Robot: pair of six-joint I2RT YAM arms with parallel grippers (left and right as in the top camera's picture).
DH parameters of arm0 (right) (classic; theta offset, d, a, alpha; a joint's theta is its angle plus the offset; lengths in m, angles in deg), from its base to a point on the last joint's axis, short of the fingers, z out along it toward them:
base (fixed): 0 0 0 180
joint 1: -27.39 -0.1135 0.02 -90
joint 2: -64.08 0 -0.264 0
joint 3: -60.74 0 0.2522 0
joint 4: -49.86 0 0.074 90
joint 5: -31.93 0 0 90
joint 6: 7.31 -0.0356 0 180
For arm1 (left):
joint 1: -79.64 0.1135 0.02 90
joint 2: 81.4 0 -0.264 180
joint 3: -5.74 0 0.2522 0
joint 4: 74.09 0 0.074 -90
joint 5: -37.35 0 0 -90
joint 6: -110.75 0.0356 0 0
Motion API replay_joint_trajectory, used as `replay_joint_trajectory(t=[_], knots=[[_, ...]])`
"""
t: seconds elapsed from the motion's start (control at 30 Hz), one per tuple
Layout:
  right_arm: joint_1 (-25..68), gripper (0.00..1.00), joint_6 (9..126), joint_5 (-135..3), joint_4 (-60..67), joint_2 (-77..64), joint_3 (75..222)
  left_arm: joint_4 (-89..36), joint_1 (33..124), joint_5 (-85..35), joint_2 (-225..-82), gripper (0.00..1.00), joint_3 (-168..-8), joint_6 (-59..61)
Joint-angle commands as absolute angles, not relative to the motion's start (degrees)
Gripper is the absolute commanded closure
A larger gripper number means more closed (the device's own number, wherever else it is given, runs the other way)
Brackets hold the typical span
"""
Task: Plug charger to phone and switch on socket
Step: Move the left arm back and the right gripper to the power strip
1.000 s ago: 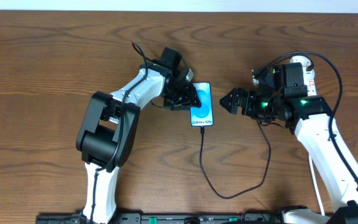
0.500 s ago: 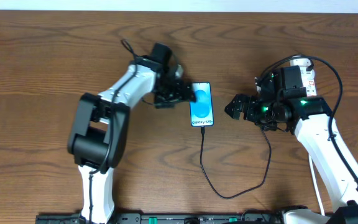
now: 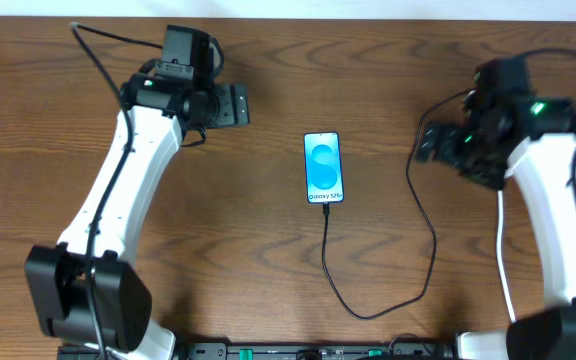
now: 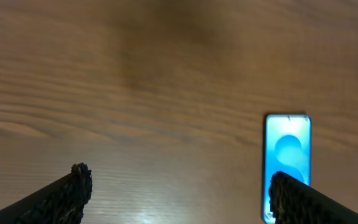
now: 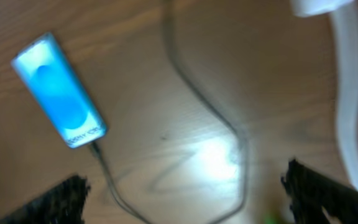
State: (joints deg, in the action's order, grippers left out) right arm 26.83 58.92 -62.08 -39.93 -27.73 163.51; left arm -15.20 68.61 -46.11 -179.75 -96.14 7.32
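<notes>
The phone point(image 3: 324, 168) lies flat mid-table with its teal screen up, and it also shows in the left wrist view point(image 4: 287, 155) and the right wrist view point(image 5: 58, 90). The black charger cable point(image 3: 330, 260) runs from the phone's bottom edge, where its tip sits point(image 5: 93, 147), loops down and right, then up toward the right arm. My left gripper point(image 3: 234, 105) is open and empty, up and left of the phone. My right gripper point(image 3: 429, 143) is open and empty, right of the phone. The socket is hidden under the right arm in the overhead view. Only a blurred white piece point(image 5: 316, 6) and its white lead point(image 5: 348, 93) show.
The table point(image 3: 268, 260) is brown wood with a pale wall edge along the back. The cable loop point(image 5: 229, 134) lies on the table between the phone and the right arm. A black rail point(image 3: 288, 350) runs along the front edge.
Both arms have pulled away from the phone. The left gripper let go of the phone's side and moved up and left. The right gripper moved right. The phone stayed put.
</notes>
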Motion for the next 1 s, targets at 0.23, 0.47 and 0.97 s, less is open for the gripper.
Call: replay_joint_trajectory(t=[0.23, 0.47, 0.97], knots=[[41.0, 0.01, 58.5, -52.0, -44.0, -47.6, 182.4, -14.9, 68.3, -51.9, -180.7, 0.07, -96.3, 8.0], [48.1, 0.01, 58.1, -52.2, -36.6, -53.3, 182.4, -14.9, 68.3, -51.9, -180.7, 0.07, -96.3, 8.0], [53.6, 0.01, 51.0, -54.2, -26.2, -60.0, 182.2, -14.9, 68.3, -51.9, -180.7, 0.07, -96.3, 8.0]])
